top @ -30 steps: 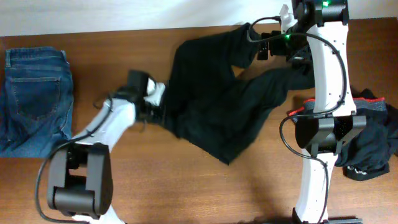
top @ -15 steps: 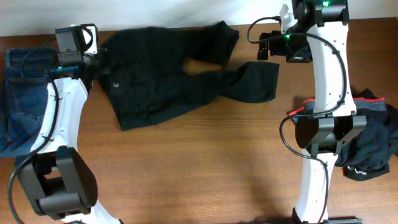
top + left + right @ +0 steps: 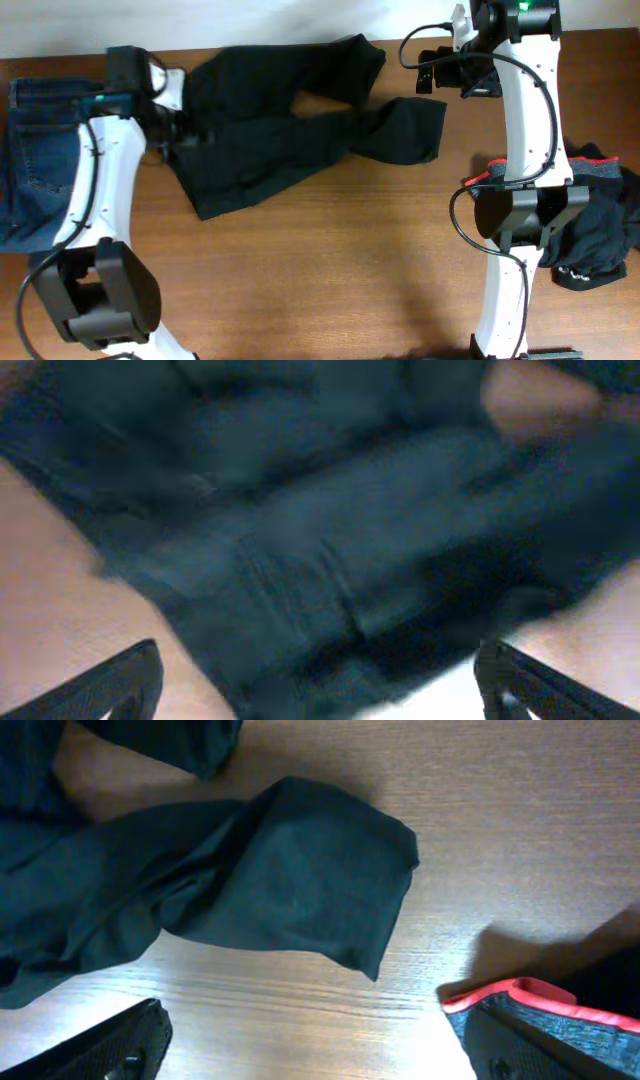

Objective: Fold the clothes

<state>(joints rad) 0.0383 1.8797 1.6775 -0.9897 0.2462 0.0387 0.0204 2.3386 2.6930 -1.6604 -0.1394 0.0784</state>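
Observation:
Black trousers (image 3: 280, 120) lie spread across the back middle of the table, waist to the left and one leg end (image 3: 415, 130) reaching right. My left gripper (image 3: 188, 135) hovers over the waist end, open. In the blurred left wrist view its fingers (image 3: 125, 682) stand wide apart with the dark cloth (image 3: 300, 540) below and nothing between them. My right gripper (image 3: 428, 72) is open at the back right, above the leg end (image 3: 290, 880). In the right wrist view bare wood lies between its fingers (image 3: 110, 1045).
Folded blue jeans (image 3: 50, 150) lie at the left edge. A dark garment with red trim (image 3: 600, 220) is heaped at the right edge, its red hem (image 3: 505, 992) close to my right gripper's view. The right arm's base (image 3: 520, 215) stands beside it.
My left arm swung to the back left, dragging the trousers' waist along. It has since opened, let go of the cloth and shifted slightly right. The right arm stayed put.

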